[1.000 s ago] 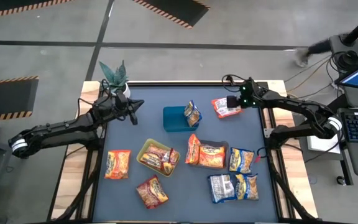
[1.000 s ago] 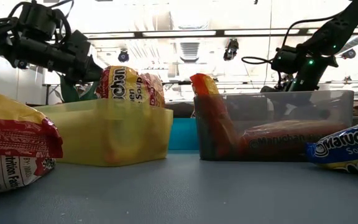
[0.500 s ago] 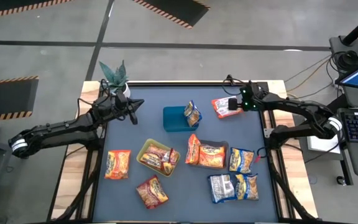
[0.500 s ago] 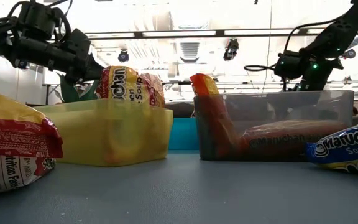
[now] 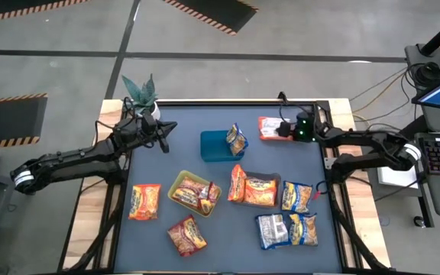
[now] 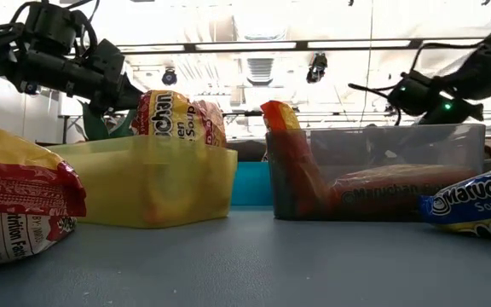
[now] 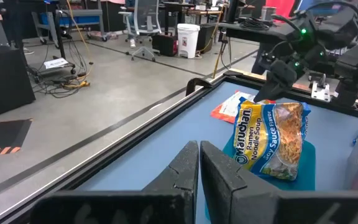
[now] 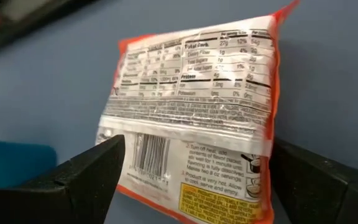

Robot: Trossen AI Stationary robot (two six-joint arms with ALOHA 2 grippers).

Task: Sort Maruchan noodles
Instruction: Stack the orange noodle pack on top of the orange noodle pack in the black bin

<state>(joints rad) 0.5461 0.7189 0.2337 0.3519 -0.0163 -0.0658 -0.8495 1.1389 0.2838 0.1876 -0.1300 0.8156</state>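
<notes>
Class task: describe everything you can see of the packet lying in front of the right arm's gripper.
The orange-edged noodle packet lies flat on the blue table near its far edge, back side up: a white panel with nutrition table, barcode and cooking directions. The crinkly plastic looks sealed. The right gripper is open, a finger either side of the packet's near end; contact cannot be told.

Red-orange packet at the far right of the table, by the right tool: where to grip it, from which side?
The red-orange packet lies flat, back side up, clear of other things. The right tool is open and straddles it. Probably best to come straight down from above and pinch across the short width, fingers over the two long crimped edges. The left tool is shut and waits near the plant.
</notes>
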